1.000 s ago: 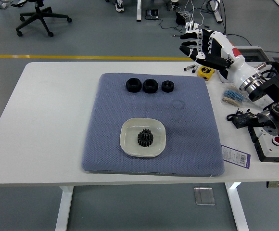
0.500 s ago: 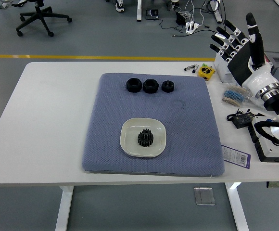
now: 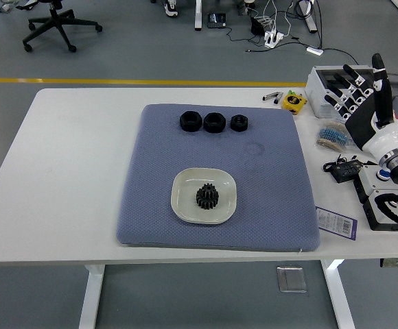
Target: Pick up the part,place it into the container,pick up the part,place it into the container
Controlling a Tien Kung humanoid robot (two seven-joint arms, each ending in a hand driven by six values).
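Note:
A black gear [image 3: 206,196] lies in the white square dish [image 3: 184,203] on the blue-grey mat [image 3: 158,157]. Along the mat's far edge three black nut-like parts sit in a row: a left one [image 3: 190,121], a middle one [image 3: 215,122] and a smaller right one [image 3: 239,123]. My right hand [image 3: 360,92] is raised at the table's right side, well away from the mat, fingers spread and empty. My left arm does not show.
The right table edge holds a yellow tape measure [image 3: 294,102], a grey box [image 3: 326,79], a bag of small blue parts [image 3: 332,137], a black device with cables [image 3: 346,168], a control box with a red button [image 3: 385,205] and a label card [image 3: 336,223].
My right hand has drawn back to the right and toward me, from above the mat's far right corner to the table's right edge, turning upright with fingers still spread.

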